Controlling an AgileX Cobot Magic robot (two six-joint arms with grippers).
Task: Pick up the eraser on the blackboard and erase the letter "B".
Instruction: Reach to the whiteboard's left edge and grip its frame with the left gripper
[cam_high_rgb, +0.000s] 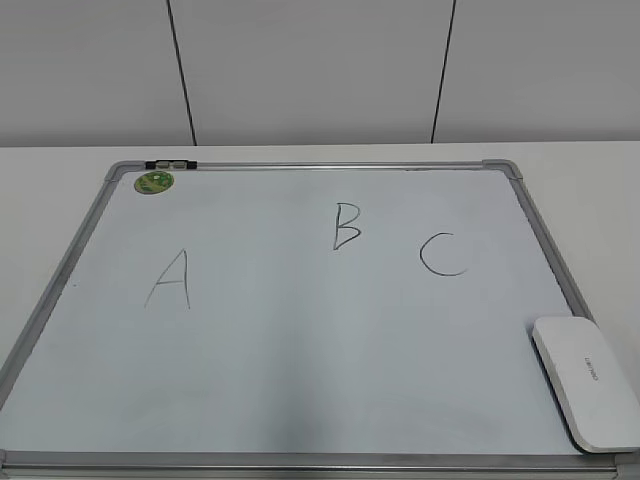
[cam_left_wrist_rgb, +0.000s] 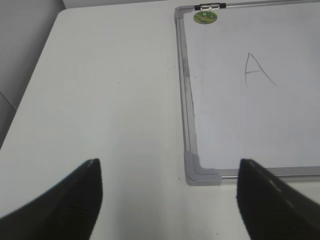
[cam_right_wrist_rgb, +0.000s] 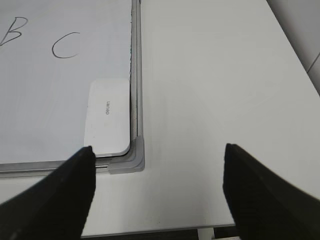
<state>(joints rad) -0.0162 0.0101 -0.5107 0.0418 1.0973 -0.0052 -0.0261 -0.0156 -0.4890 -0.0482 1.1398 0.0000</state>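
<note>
The blackboard (cam_high_rgb: 300, 360) is a white board with a grey frame lying flat on the table. The letter "B" (cam_high_rgb: 346, 226) is drawn between an "A" (cam_high_rgb: 169, 280) and a "C" (cam_high_rgb: 443, 254). The white eraser (cam_high_rgb: 588, 379) lies in the board's near right corner; it also shows in the right wrist view (cam_right_wrist_rgb: 107, 117) beside the frame. My right gripper (cam_right_wrist_rgb: 158, 170) is open and empty, near and right of that corner. My left gripper (cam_left_wrist_rgb: 170, 185) is open and empty by the near left corner cap (cam_left_wrist_rgb: 200, 172). Neither gripper shows in the exterior view.
A round green sticker (cam_high_rgb: 154, 182) and a dark clip (cam_high_rgb: 171, 163) sit at the board's far left corner. White table (cam_left_wrist_rgb: 110, 100) lies left of the board and right of it (cam_right_wrist_rgb: 210, 90). The table's near edge (cam_right_wrist_rgb: 165, 231) is close below my right gripper.
</note>
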